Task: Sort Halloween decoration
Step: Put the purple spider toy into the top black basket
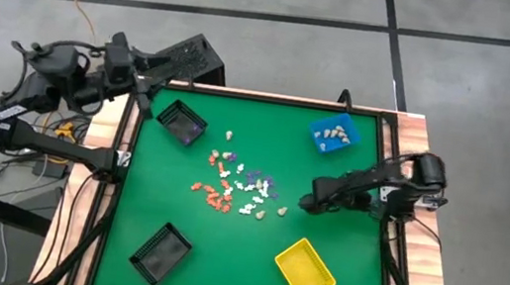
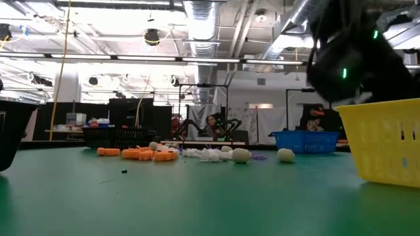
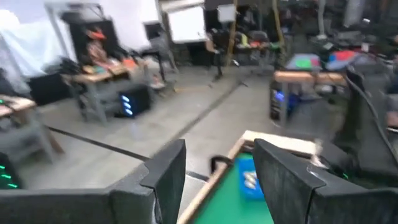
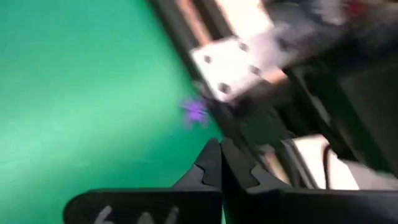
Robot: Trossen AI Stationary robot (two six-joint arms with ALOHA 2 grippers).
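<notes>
The right gripper (image 1: 305, 203), fingers pressed together and empty, is reaching low at center right, beside the Halloween decorations (image 1: 234, 186) scattered mid-table (image 1: 219, 257). The left gripper (image 1: 146, 99), partly open, is waiting folded at upper left.

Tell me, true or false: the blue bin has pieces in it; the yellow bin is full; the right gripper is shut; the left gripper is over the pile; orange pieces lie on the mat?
1. The blue bin holds beige pieces. True.
2. The yellow bin is full. False: it looks empty.
3. The right gripper is shut. True.
4. The left gripper is over the pile. False: it is at the mat's far left corner, open.
5. Orange pieces lie on the mat. True.
</notes>
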